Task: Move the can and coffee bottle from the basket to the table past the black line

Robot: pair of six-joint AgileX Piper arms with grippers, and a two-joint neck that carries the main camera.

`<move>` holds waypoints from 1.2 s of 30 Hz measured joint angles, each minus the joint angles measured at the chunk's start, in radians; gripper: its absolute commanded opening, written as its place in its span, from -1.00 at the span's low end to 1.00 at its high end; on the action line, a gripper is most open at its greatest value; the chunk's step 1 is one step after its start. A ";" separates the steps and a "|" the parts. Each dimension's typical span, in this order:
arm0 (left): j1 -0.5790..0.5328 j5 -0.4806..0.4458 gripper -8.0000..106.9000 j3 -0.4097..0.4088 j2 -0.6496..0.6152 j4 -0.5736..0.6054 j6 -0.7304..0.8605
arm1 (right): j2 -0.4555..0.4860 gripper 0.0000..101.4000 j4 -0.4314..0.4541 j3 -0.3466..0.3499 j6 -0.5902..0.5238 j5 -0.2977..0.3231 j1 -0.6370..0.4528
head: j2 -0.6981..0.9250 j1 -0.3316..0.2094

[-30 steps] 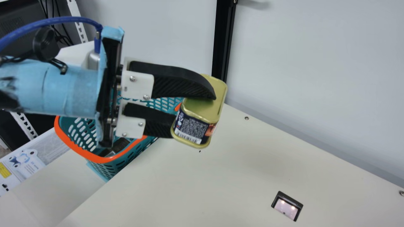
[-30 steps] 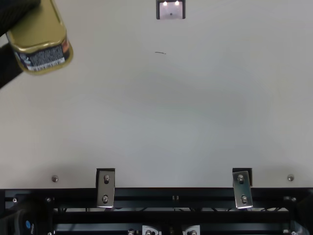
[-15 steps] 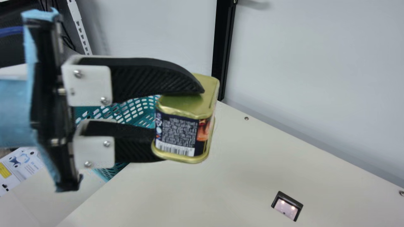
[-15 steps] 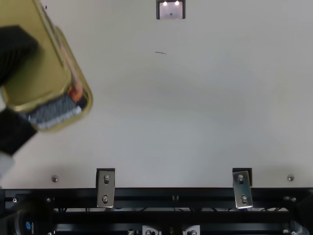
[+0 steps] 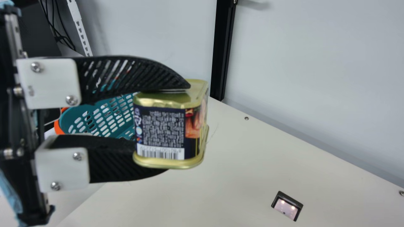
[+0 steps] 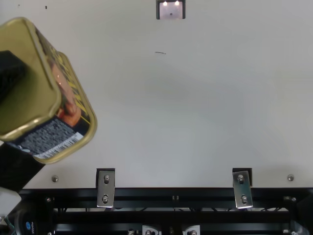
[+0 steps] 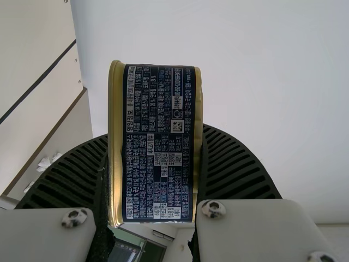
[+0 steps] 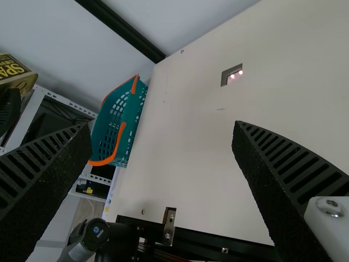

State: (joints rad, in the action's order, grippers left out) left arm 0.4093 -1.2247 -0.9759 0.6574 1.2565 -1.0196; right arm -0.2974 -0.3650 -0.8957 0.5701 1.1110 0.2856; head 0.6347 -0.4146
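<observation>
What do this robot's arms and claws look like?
The left claw has ribbed black fingers on white brackets with silver screws, and light blue tape behind. The right claw has slotted black fingers and a white bracket.

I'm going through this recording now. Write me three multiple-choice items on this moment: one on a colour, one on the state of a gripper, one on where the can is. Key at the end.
1. What colour is the rim of the teal basket?
A) White
B) Orange
C) Yellow

2. How is the right gripper?
A) Open, nothing between its fingers
B) Shut, fingertips touching
C) Shut on a bottle

3. Where is the can?
A) Inside the basket
B) In the right gripper
C) Between the fingers of the left gripper

Key:
1 B: the right wrist view shows an orange rim.
2 A: the right wrist view shows its fingers wide apart.
3 C: the left wrist view shows a finger on either side of it.
</observation>
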 measured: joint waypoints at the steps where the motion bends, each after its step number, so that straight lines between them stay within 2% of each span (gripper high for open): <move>1: 0.000 0.000 -0.68 0.000 0.000 0.000 0.000 | 0.000 1.00 0.000 0.000 0.000 0.000 0.000 | 0.000 0.000; 31: 0.000 0.000 -0.68 0.000 0.000 0.000 0.000 | 0.000 1.00 0.000 0.000 0.000 0.000 0.000 | 0.000 0.005; 36: 0.016 0.006 -0.68 0.009 0.006 -0.021 0.054 | 0.000 1.00 0.000 0.000 0.000 0.000 0.000 | 0.000 0.000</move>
State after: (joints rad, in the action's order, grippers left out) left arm 0.4255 -1.2184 -0.9674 0.6637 1.2360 -0.9654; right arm -0.2974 -0.3650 -0.8957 0.5701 1.1110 0.2856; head 0.6347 -0.4146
